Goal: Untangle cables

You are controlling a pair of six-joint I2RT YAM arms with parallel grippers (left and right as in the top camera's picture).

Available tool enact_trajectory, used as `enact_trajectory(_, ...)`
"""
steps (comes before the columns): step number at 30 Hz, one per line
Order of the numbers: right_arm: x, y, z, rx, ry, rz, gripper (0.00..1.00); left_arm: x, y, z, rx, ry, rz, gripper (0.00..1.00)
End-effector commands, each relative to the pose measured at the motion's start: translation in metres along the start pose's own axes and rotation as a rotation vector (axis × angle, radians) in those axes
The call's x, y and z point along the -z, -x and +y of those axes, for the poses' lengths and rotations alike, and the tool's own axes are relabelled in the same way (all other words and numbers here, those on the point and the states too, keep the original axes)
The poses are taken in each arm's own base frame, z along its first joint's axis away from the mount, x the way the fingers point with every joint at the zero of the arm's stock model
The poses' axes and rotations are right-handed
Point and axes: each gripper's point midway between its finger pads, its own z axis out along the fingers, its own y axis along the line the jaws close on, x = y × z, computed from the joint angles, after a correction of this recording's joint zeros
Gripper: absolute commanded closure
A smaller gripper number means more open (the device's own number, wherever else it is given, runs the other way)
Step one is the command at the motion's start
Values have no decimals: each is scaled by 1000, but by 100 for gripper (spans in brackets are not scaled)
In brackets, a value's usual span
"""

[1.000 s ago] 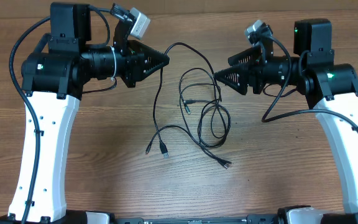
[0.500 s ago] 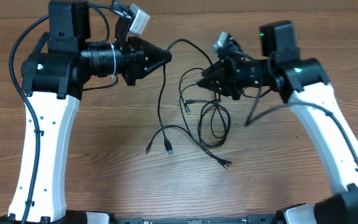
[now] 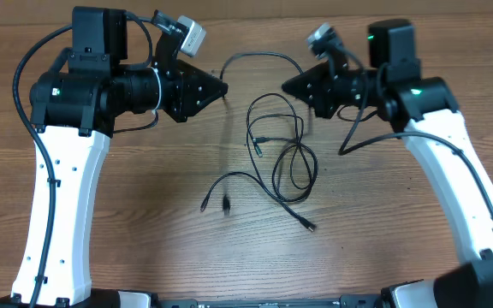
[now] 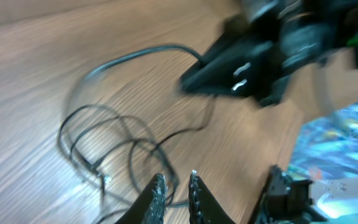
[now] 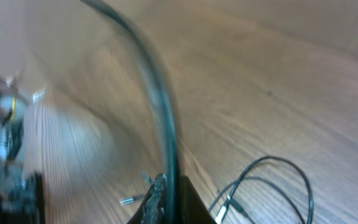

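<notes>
Upper centre of the overhead frame: right gripper [image 3: 286,85] pinched tight on a lifted cable [image 3: 259,55], arching leftward towards the left gripper [image 3: 222,88]. Left fingers [image 4: 158,190] parted by a sliver only; too blurred to tell whether gripping anything. Below, at centre frame, the other cables [image 3: 274,171] looped flat on the wooden table [image 3: 383,222], plugs trailing toward lower centre. Judged as mid-separation of one cord from the knot. Best done by drawing the pinched cord slowly up and rightward, away from the loops, watching for snags where strands cross. Worth easing off if the whole tangle drags along; otherwise risks tightening the knot.
</notes>
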Motion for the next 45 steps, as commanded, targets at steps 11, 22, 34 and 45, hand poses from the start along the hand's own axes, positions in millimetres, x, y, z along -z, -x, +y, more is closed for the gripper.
enact_trajectory(11, 130, 95, 71, 161, -214, -349, 96, 8, -7, 13, 18, 127, 28, 86)
enact_trajectory(22, 201, 149, 114, 353, -368, -640, 96, 9, -10, 16, 27, 146, 40, 0)
enact_trajectory(34, 245, 189, 151, 542, -408, -872, 96, 7, -10, 14, 34, 138, 41, 0)
enact_trajectory(45, 239, 198, 112, 482, -523, -879, 96, -2, -13, 3, 10, 127, 67, 0)
